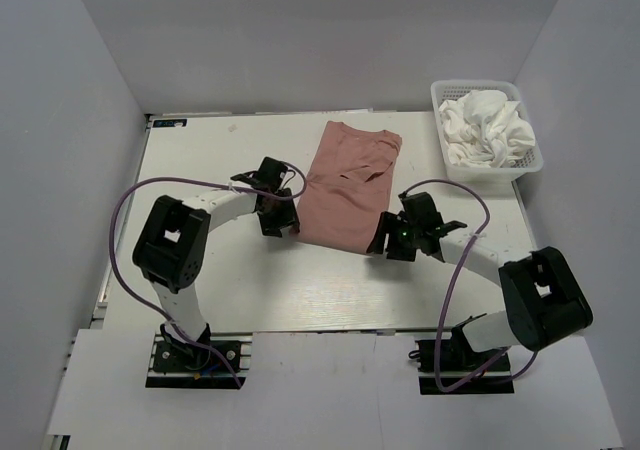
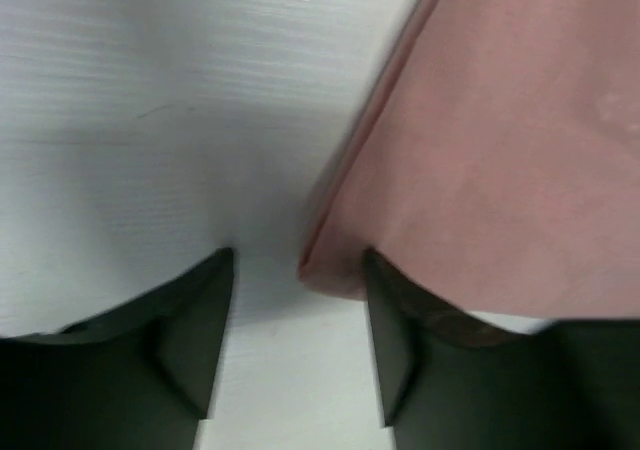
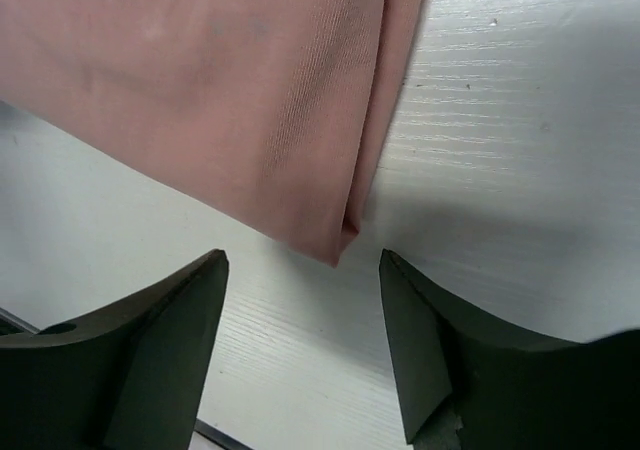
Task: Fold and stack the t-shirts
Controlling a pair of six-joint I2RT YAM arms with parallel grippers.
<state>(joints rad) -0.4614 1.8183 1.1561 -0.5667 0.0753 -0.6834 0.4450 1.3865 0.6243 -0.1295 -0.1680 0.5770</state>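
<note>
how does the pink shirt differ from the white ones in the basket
The dusty pink cloth t-shirt lies flat, partly folded; the white cloth t-shirts are crumpled. The pink one is on the white table; the white ones sit in the white plastic mesh basket. Both are soft cloth.

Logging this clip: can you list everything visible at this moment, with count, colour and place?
pink t-shirt: one, dusty pink, folded lengthwise, flat at mid-table
white t-shirts: number unclear, white, crumpled in the basket
mesh basket: one, white, far right corner of the table
table: one, white, under everything
cables: two, purple, one looping along each arm
arms: two, black and white, bases at the near edge
left gripper: one, black, open, at the pink t-shirt's near left corner
right gripper: one, black, open, at its near right corner
</note>
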